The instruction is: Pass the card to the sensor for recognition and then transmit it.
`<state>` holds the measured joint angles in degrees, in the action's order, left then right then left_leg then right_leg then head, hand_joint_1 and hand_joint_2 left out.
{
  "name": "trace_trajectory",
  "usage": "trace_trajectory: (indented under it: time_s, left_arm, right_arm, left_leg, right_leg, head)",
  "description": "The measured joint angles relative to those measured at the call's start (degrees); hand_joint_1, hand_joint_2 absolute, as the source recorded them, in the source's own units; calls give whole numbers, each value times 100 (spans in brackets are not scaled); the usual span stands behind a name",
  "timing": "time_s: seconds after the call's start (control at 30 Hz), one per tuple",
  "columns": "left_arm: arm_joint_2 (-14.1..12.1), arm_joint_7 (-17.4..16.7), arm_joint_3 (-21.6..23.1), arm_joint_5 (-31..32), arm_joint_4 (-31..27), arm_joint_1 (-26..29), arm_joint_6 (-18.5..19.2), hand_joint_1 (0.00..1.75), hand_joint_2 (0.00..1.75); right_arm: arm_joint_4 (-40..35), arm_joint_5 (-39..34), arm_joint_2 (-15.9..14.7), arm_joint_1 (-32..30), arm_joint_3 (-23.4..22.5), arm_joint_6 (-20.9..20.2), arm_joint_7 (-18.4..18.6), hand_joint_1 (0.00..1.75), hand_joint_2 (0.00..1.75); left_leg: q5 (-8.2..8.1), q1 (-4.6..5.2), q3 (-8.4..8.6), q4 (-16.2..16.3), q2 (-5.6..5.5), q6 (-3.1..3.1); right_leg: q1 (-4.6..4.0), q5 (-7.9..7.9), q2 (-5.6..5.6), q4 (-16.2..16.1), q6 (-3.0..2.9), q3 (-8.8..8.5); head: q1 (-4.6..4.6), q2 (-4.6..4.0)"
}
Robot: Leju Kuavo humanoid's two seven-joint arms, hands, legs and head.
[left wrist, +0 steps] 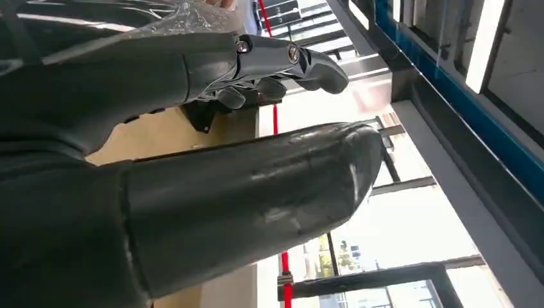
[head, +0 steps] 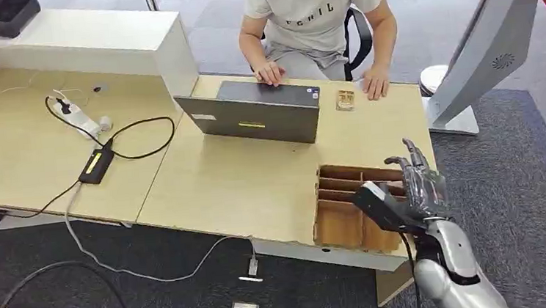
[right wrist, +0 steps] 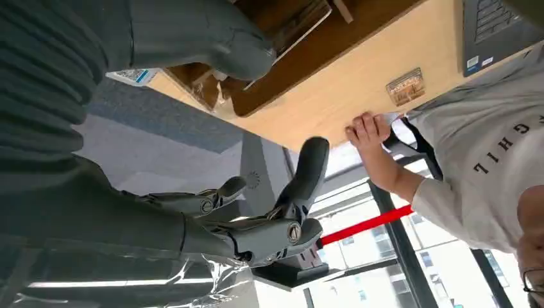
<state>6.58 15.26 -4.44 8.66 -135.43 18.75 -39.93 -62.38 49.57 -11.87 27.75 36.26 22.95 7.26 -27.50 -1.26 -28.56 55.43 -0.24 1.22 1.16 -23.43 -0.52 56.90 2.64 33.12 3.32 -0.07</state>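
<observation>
Raised over the wooden divided tray [head: 338,226], the right hand [head: 416,179] is seen with fingers [right wrist: 308,176] spread and nothing held. No card can be made out with certainty; a small tan object [head: 344,100] beyond the tray may be the sensor. The task is judged barely begun. Left hand [left wrist: 276,64]: fingers loosely apart, empty.

Head view looks down from high over the bench [head: 242,178], fairly far. Both wrist views sit close behind their robot hand, tilted; right wrist view shares the bench and person [right wrist: 475,160] with head view.

wooden box [head: 348,210]: part hidden by right robot hand [head: 418,179] | contents unclear (card?)
</observation>
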Motion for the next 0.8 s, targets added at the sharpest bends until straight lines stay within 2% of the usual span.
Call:
trace_trajectory:
  time_s: [0.1, 0.17, 0.2, 0.23, 0.27, 0.3, 0.8]
  left_arm:
    - [-24, 0, 2, -7, 7, -15, 0, 0, 0]
    - [-31, 0, 2, -7, 7, -22, 0, 0, 0]
    - [-37, 0, 2, -7, 9, -28, 0, 0, 0]
    - [-42, -2, 2, -7, 9, -38, 0, 0, 0]
    - [-42, -2, 2, -7, 9, -49, 2, 0, 0]
    - [-44, -2, 2, -7, 9, -53, 0, 0, 0]
    - [-72, -2, 4, -7, 9, -87, 2, 0, 0]
  right_arm:
    - [17, 17, -42, -16, -46, 31, 7, 89, 175]
    - [20, 17, -64, -27, -59, 33, 9, 72, 175]
    - [28, 15, -64, -28, -66, 35, 9, 54, 175]
    - [48, 13, -66, -27, -70, 37, 4, 49, 175]
    - [61, 13, -64, -29, -70, 37, -4, 5, 175]
    - [79, 13, -64, -30, -70, 40, -11, 0, 175]
    - [308, -48, 105, -17, -59, 44, -162, 0, 175]
  left_leg:
    - [0, 0, 0, 0, 0, 0]
    - [0, 0, 0, 0, 0, 0]
    - [0, 0, -1, 0, 0, 0]
    - [0, 0, -1, 0, 0, 0]
    - [0, 0, -1, 0, 0, 0]
    - [0, 0, -1, 0, 0, 0]
    - [0, 0, -4, -1, -1, 0]
  right_leg:
    - [0, 0, 0, 0, 0, 0]
    - [0, 0, 0, 0, 0, 0]
    - [0, 0, 0, 0, 0, 0]
    - [0, 0, 0, 0, 0, 0]
    - [0, 0, 0, 0, 0, 0]
    - [0, 0, 0, 0, 0, 0]
    - [0, 0, 1, 0, 0, 0]
  head:
    - [4, 0]
    - [4, 0]
    - [0, 0]
    - [4, 0]
    - [0, 0]
    - [2, 0]
    - [2, 0]
